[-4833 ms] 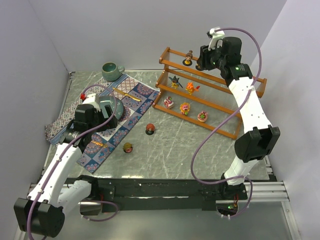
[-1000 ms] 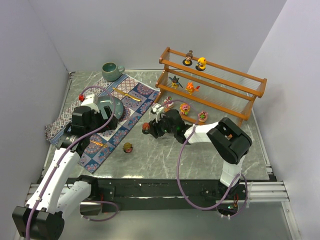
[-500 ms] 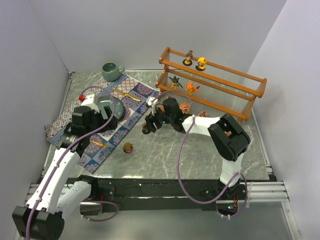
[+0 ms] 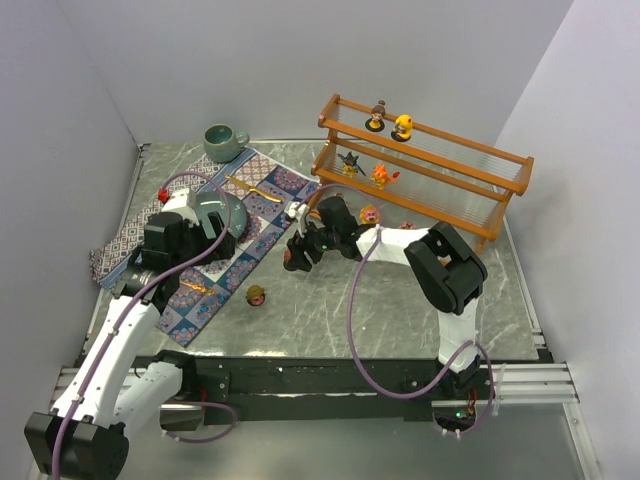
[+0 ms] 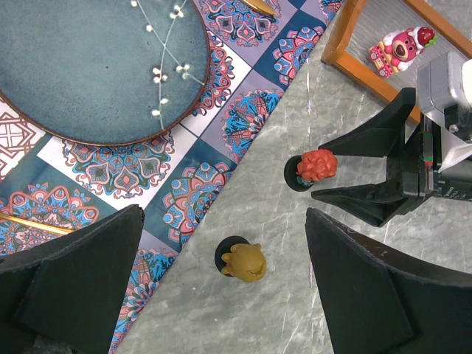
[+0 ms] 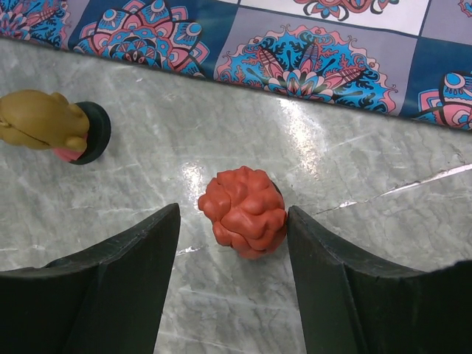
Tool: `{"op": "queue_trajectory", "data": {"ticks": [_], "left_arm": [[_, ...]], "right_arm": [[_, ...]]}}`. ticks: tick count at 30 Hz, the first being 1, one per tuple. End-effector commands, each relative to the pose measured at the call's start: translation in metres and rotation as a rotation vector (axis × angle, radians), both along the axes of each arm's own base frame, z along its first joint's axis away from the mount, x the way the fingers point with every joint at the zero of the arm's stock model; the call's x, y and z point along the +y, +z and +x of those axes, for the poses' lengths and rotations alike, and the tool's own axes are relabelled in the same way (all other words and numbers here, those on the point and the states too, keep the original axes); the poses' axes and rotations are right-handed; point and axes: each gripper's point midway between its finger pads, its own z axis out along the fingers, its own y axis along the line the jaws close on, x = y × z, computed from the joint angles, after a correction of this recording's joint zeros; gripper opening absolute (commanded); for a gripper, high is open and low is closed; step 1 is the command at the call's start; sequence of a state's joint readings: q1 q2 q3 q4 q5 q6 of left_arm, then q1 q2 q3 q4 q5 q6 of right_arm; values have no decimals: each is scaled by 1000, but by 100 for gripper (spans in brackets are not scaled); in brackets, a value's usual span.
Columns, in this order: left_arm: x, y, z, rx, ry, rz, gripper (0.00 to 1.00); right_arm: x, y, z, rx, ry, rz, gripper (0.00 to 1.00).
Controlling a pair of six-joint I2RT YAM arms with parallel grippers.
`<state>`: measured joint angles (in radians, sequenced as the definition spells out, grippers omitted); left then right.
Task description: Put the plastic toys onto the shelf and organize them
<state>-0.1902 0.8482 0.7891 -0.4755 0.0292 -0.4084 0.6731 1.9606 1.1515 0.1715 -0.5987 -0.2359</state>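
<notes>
Straddling red figurine (image 6: 243, 210) on marble tabletop (image 6: 383, 243) beside mat (image 6: 332, 66), R gripper (image 6: 232, 221) jaws spread either side, not touching; centre, go low, squeeze gently w/o tipping it. L gripper (image 5: 225, 221) jaws wide, empty.

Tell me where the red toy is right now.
In the right wrist view, the red toy sits centre frame on the table, inside the open right pincer, beside the patterned mat.

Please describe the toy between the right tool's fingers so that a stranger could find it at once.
On the grey marble table, just beside the patterned cloth mat, two toys stand on round black bases. It is the lumpy red toy between the fingers of the right tool; the yellow-brown toy stands alone.
</notes>
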Motion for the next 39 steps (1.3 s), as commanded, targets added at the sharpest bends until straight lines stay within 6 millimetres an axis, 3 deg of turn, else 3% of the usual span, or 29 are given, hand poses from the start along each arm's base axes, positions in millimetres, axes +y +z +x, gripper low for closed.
{"op": "queue_trajectory", "data": {"ticks": [1, 9, 17, 39], "left_arm": [[-1, 11, 4, -42, -9, -5, 97], [-1, 12, 3, -44, -9, -7, 97], [-1, 13, 3, -48, -9, -7, 97], [0, 12, 3, -45, -5, -5, 97]], "right_arm": [[0, 20, -5, -16, 8, 50, 65], [-3, 26, -16, -2, -29, 74, 63], [-4, 37, 2, -53, -165, 149, 64], [10, 19, 1, -10, -88, 135, 59]]}}
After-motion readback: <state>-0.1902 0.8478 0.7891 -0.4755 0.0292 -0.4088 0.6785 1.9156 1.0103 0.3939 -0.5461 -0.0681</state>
